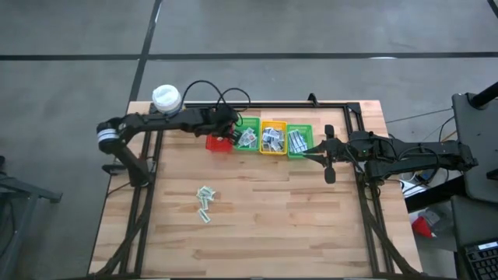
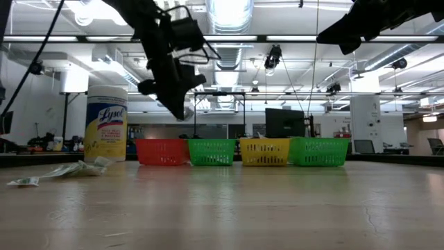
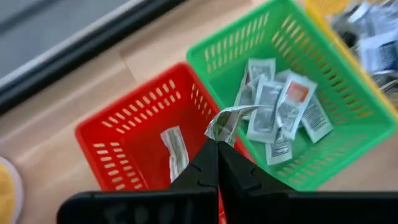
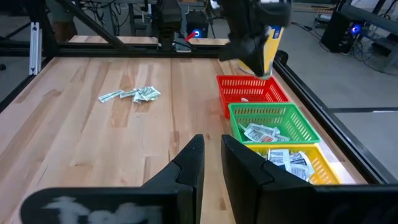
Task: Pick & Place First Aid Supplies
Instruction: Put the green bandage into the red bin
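Note:
My left gripper (image 3: 217, 144) hangs above the red basket (image 3: 134, 140) and the neighbouring green basket (image 3: 292, 68), shut on one crumpled white packet (image 3: 233, 119). In the high view it (image 1: 233, 127) sits at the left end of the basket row. One packet (image 3: 176, 151) lies in the red basket and several (image 3: 280, 112) lie in the green one. More packets (image 1: 205, 202) lie loose on the wooden table. My right gripper (image 4: 212, 155) waits near the row's right end (image 1: 313, 152), fingers a little apart with nothing between them. My left gripper pinches the crumpled packet by its lower end (image 3: 216, 134) between its two fingertips. The fingers come slanting down from above. The packet sticks out beyond the fingertips, lifted clear over the wall shared by the red and green baskets.
A yellow basket (image 1: 272, 138) and a second green basket (image 1: 299, 140), both holding packets, continue the row toward the right. A yellow wipes bottle with a white cap (image 1: 166, 98) stands at the far left corner. Bare wood (image 1: 311, 218) spreads across the near half.

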